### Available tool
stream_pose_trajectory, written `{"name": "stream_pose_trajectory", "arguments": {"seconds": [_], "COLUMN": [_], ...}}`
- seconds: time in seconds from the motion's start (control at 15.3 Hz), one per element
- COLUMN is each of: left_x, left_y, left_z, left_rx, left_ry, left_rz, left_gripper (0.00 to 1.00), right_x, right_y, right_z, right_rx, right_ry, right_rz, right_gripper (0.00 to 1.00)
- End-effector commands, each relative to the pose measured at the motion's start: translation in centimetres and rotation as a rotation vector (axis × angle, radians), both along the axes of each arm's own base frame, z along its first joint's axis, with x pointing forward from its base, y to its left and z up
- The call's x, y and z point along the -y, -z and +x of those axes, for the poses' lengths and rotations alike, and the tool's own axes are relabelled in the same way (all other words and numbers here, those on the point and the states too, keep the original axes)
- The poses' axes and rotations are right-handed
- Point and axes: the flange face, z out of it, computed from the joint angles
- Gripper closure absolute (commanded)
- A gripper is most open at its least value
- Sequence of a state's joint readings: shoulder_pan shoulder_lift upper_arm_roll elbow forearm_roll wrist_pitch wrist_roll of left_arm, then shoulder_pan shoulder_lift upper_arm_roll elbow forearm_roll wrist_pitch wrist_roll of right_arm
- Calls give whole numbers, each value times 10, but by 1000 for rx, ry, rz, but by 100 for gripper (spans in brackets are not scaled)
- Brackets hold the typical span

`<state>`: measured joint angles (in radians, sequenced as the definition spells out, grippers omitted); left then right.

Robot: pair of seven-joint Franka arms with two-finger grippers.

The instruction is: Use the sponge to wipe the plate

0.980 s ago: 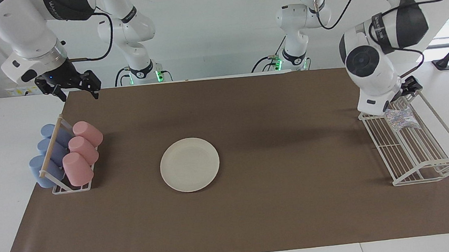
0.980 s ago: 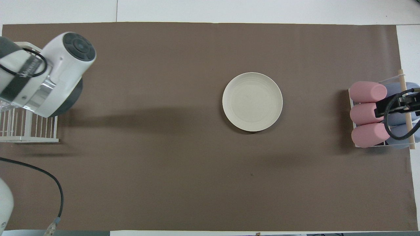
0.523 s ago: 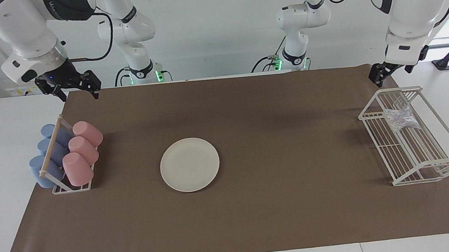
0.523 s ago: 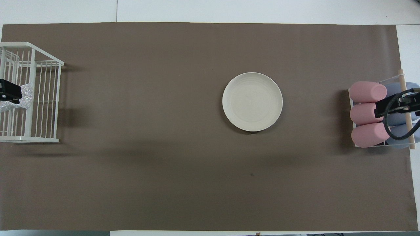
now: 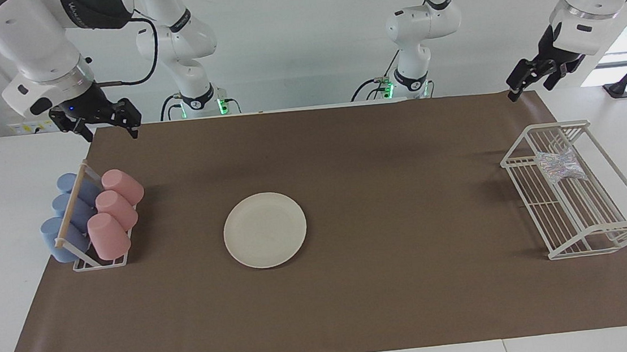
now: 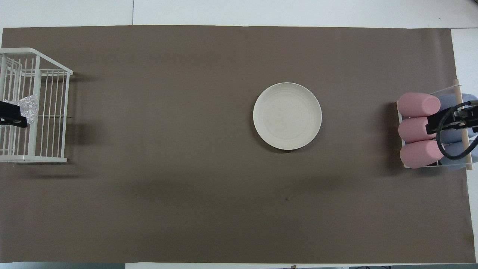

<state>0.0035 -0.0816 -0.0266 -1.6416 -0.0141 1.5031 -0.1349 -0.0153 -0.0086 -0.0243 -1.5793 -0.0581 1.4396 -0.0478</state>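
The cream-white plate lies flat on the brown mat, mid-table; it also shows in the overhead view. The silvery speckled sponge lies in the white wire rack at the left arm's end, at the rack's end nearer the robots, and it shows in the overhead view. My left gripper is open and empty, raised over the mat's corner near the rack. My right gripper is open and empty, raised over the mat's corner near the cup rack, where the arm waits.
A rack with three pink cups and three blue cups stands at the right arm's end. The brown mat covers most of the white table.
My left arm has lifted off the wire rack and drawn up and back toward the robots. The sponge stays in the rack. The right arm has not moved.
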Motion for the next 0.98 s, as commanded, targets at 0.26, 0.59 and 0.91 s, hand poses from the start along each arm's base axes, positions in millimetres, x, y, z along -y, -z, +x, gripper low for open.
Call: {"name": "stream_pose_trajectory", "arguments": {"seconds": [0.26,0.59,0.91], "left_x": [25,33,33], "left_y": [-12,-8,-8], "left_z": [22,17,15], "left_rx": [26,4,-11], "left_ry": [53,67,64], "left_rz": [-13,-16,-15], "left_gripper": [0,0,0], "right_x": [2,3,3], "right_y": [0,0,0], "right_z": [-7,-7,-7], "right_rx": [-3,-3,-3], "right_ry": [-19,-19,-18], "right_rz": [16,16,16], "right_gripper": [0,0,0]}}
